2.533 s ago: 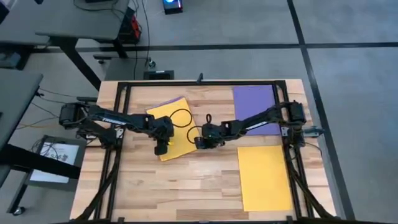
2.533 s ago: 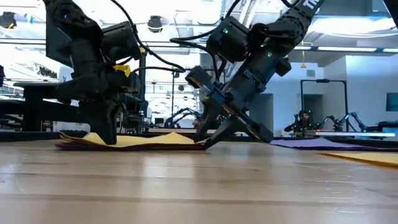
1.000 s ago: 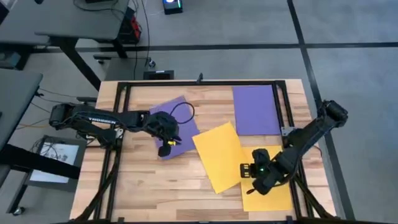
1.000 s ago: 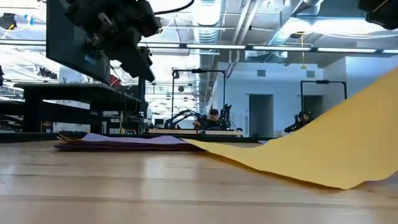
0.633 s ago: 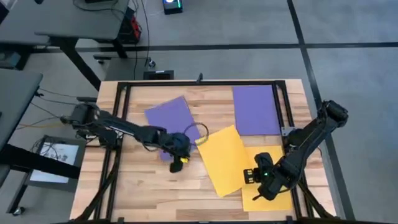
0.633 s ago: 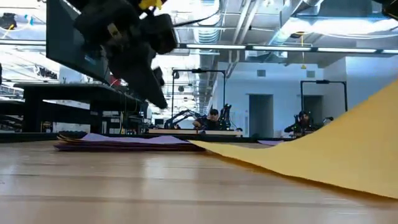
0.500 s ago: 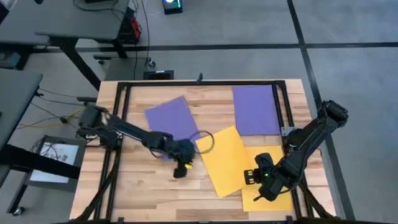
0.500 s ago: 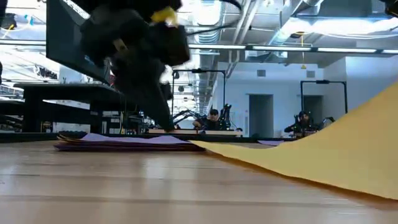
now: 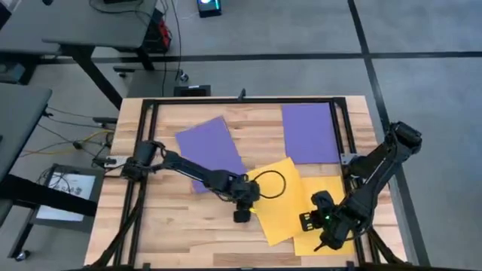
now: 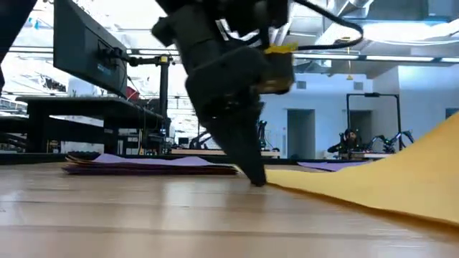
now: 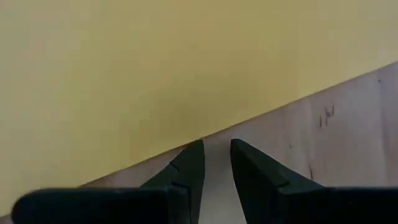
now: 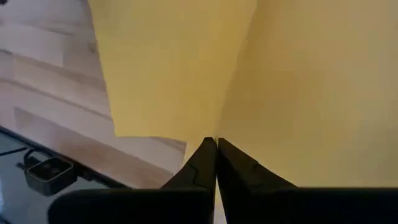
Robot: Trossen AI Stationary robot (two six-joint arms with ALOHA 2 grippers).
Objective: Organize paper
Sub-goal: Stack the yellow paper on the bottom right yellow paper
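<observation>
A yellow sheet of paper (image 9: 282,197) lies slantwise in the table's middle. Its left end rests on the wood and its right end rises (image 10: 401,179). My right gripper (image 9: 320,224) is shut on that raised right end. My left gripper (image 9: 242,210) points down at the sheet's left edge (image 11: 186,134), fingers slightly apart (image 11: 216,147), tips at the tabletop (image 10: 256,180). A second yellow sheet (image 9: 305,242) lies flat under the right arm. Two purple sheets lie flat, one at the left (image 9: 211,147) and one at the far right (image 9: 309,132). My left gripper's fingertips (image 11: 194,149) come down from above onto the wood right at the yellow sheet's left edge; I cannot tell whether they touch the sheet. My right gripper pinches the yellow sheet's right end (image 12: 231,121) between its two shut fingers. That end is lifted off the table, and the sheet slopes down to its left end (image 10: 276,185) on the wood.
A black frame (image 9: 241,101) runs around the tabletop. The left arm (image 9: 181,164) reaches across the left purple sheet. A flat purple stack (image 10: 143,163) shows in the low view. Bare wood (image 9: 188,233) lies at the near left.
My left gripper has left the left purple sheet, gone toward the table's right and near edges and come down to the wood at the yellow sheet's left edge. My right gripper has drawn the yellow sheet a little toward the right and near edges, its right end still raised.
</observation>
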